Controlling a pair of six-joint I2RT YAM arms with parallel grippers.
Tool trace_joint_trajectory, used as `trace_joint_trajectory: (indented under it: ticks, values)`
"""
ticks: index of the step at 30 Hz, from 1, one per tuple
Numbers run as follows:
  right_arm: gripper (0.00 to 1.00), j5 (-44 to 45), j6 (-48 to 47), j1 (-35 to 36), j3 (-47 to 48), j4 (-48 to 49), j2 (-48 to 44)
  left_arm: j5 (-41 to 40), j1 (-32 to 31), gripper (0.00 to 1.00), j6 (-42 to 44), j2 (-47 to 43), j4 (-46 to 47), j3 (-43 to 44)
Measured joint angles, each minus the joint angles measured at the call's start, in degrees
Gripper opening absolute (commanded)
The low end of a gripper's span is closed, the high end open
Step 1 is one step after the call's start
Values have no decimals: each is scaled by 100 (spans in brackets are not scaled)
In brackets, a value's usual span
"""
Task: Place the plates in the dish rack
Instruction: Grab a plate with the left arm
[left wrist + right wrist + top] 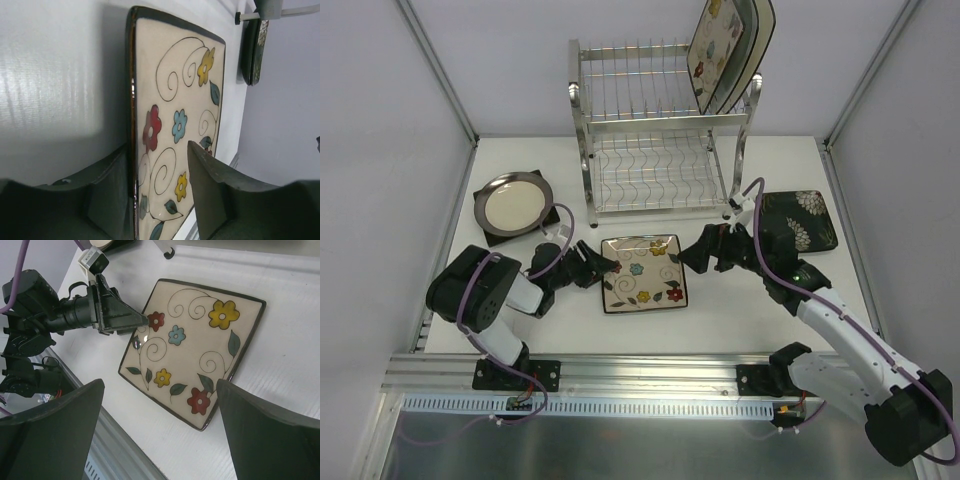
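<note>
A square cream plate with colourful flowers [642, 272] lies flat on the white table in front of the chrome dish rack [660, 130]. My left gripper [601, 268] is open at the plate's left edge. In the left wrist view [159, 150] its jaws straddle the dark rim of that plate [175, 100], one finger under it and one above with a gap. My right gripper [698, 255] is open and empty just right of the plate. In the right wrist view [160, 385] it hovers over the plate's [195, 340] near edge.
Three plates [730, 50] stand in the rack's top tier at the right. A round cream plate [513, 203] sits on a dark square plate at the left. A dark plate with white flowers [800, 220] lies at the right. A metal rail [650, 375] runs along the near edge.
</note>
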Motion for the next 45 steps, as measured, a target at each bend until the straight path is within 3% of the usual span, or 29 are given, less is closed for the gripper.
trace_joint_trajectory:
  ticks: [1, 3, 4, 7, 17, 33, 45]
  values:
    - [100, 2, 0, 0, 0, 2, 9, -24, -7, 35, 4, 46, 9, 15]
    - [99, 9, 0, 0, 0, 4, 37, -61, -7, 24, 13, 138, -37, 17]
    - [100, 13, 0, 0, 0, 4, 55, -63, -7, 14, 24, 175, -61, 17]
    - [99, 22, 0, 0, -2, 7, 116, -35, -39, 0, 46, 190, -129, 15]
    - [99, 28, 57, -15, -192, 140, 291, 72, -44, 0, 20, -404, -468, -2]
    - [100, -396, 634, -457, -614, 874, 852, 190, -76, 0, 540, -2603, -2170, 4]
    - [98, -1034, 1012, -555, -868, 1670, 1296, 256, -76, 0, 570, -3928, -2549, 98]
